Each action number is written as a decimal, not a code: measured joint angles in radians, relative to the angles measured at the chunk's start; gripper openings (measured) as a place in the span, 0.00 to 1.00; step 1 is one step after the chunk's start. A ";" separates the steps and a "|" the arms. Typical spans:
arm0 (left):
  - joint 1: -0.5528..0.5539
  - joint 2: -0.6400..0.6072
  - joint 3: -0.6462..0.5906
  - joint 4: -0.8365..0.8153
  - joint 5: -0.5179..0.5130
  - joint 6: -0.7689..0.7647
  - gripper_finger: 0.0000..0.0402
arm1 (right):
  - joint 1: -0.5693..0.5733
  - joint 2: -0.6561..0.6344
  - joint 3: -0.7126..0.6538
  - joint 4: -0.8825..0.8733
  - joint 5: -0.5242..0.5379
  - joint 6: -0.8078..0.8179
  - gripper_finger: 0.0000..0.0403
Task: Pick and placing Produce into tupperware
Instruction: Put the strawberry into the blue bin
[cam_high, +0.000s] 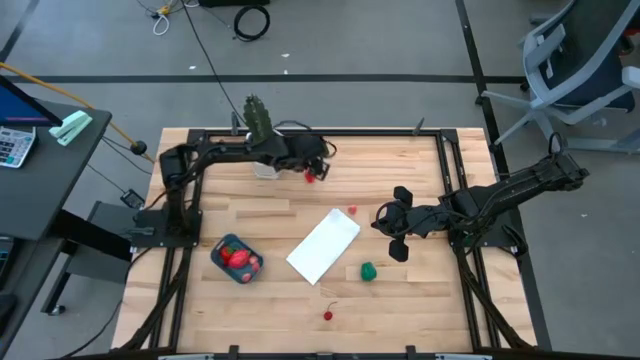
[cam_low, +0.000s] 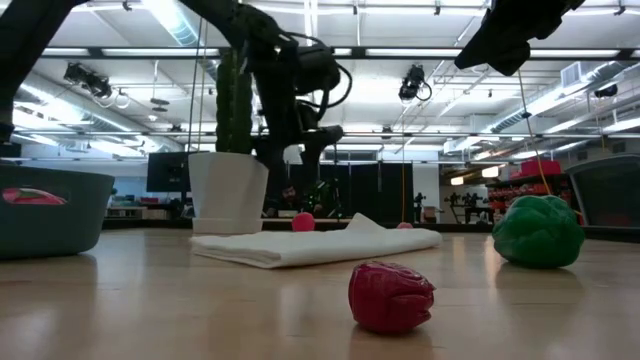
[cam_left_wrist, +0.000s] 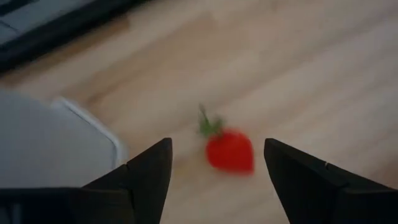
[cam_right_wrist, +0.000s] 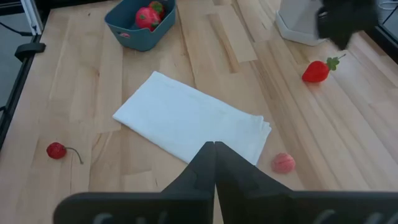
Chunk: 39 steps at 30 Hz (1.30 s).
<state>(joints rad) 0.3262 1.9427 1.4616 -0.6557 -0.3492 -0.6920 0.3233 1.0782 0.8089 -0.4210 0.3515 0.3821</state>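
My left gripper (cam_left_wrist: 214, 168) is open beside the white plant pot (cam_high: 264, 165) at the table's far edge. Its fingers stand on either side of a red strawberry (cam_left_wrist: 230, 151) that lies on the wood (cam_high: 310, 177), and they do not touch it. The teal tupperware (cam_high: 237, 260) sits near the left edge with red fruits in it. A pink ball (cam_high: 352, 210), a green piece (cam_high: 368, 271) and a cherry (cam_high: 328, 315) lie loose on the table. My right gripper (cam_right_wrist: 214, 149) is shut and hangs above the table to the right of the white panel (cam_high: 323, 246).
The tall green cactus (cam_high: 257, 115) stands in the white pot right beside my left gripper. The white flat panel (cam_right_wrist: 193, 121) lies in the middle of the table between the tub and my right arm. Bare wood shows along the near edge around the cherry (cam_low: 390, 295).
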 joint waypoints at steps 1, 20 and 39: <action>0.015 -0.004 -0.011 0.039 0.005 0.006 0.64 | 0.000 0.000 0.000 0.000 0.000 0.000 0.03; 0.005 0.002 -0.041 0.174 0.051 0.064 0.58 | 0.000 0.000 0.000 0.000 0.000 0.000 0.03; 0.037 -0.002 -0.040 0.146 0.044 0.184 0.56 | 0.000 0.000 0.000 0.000 0.000 0.000 0.03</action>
<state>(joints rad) 0.3634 1.9411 1.4212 -0.5101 -0.3051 -0.5077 0.3229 1.0782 0.8089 -0.4210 0.3515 0.3820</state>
